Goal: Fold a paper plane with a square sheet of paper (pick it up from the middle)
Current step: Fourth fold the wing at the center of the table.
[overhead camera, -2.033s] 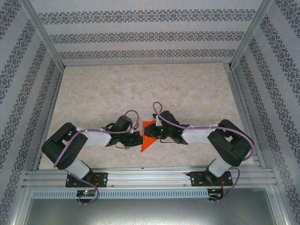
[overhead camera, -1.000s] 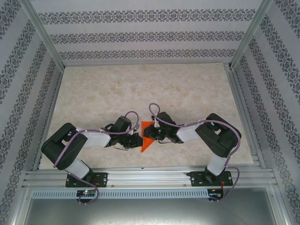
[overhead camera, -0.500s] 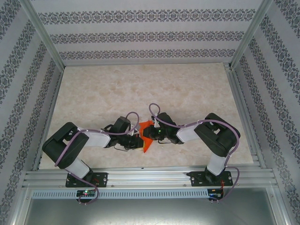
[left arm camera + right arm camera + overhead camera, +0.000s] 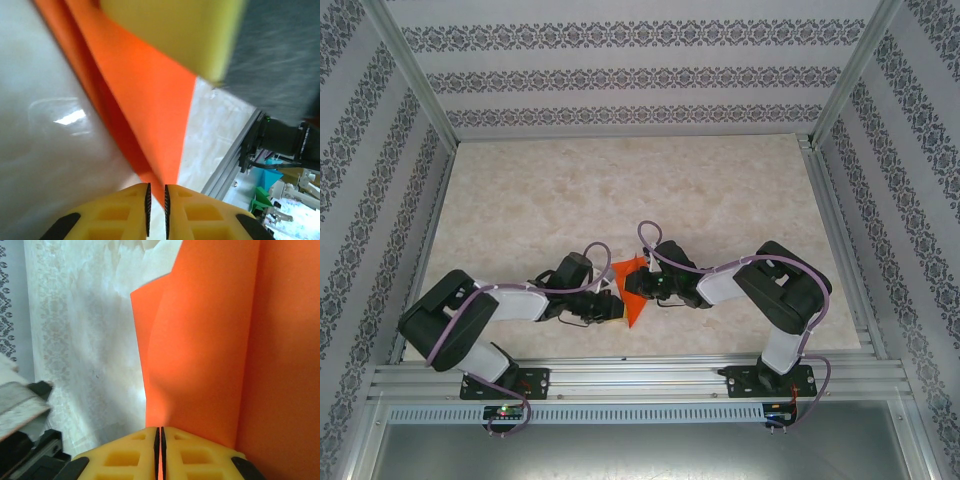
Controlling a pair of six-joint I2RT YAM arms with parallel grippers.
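From above, the paper (image 4: 631,310) sits near the middle of the table (image 4: 620,190), toward its near edge, caught between the two arms. The left gripper (image 4: 613,307) is at its left near side and the right gripper (image 4: 632,288) is on its right far side. Two seconds ago the paper lay flat as a neat pointed piece. Now its far corner is lifted and rumpled, and only the near tip still looks flat. The left arm's elbow has swung out to the left and nearer, while the right arm has hardly moved in the last second. I judge that a fold is being pulled over, with the left side shifting its hold at the tip.

In the left wrist view, the paper's tip runs down into a thin slit between the jaws of the left gripper (image 4: 156,195). They stand nearly together, but I cannot tell whether they pinch it. A blurred yellow finger (image 4: 170,30), likely the other gripper's, lies over the paper above.

In the right wrist view, the right gripper's jaws are nearly closed at the paper's edge. The paper stands up from them, curved, with a fold line to the right. If the left grip is slack, the crease may wander.
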